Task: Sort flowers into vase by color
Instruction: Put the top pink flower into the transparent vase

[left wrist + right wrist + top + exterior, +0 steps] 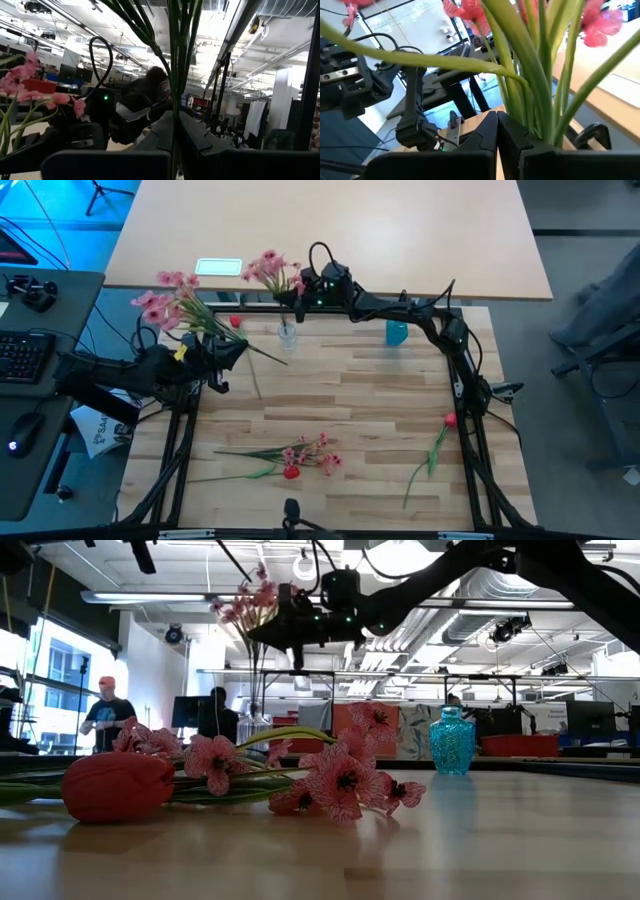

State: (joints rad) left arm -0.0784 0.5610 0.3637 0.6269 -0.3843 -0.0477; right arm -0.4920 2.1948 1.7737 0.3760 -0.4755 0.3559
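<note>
Pale plank table (380,410): both dark hands, left hand (222,352) and right hand (296,292), clamp thin-stemmed pink sprays (172,298).

Two vases (288,332), (397,332); three red tulips (291,472), (450,420), (235,322); apparently three pink sprays (268,270), (165,300), (310,452).

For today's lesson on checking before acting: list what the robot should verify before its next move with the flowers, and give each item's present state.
1. Right gripper shut on pink blossom spray: ok.
2. That spray's green stems over the small clear glass vase: ok.
3. Stems already inside the clear vase: ok.
4. Left gripper shut on second pink spray: ok.
5. Turquoise glass vase standing upright: ok.
6. Red tulip-like bloom and mixed flowers sorted: not ok, lying on the wooden table.
</note>
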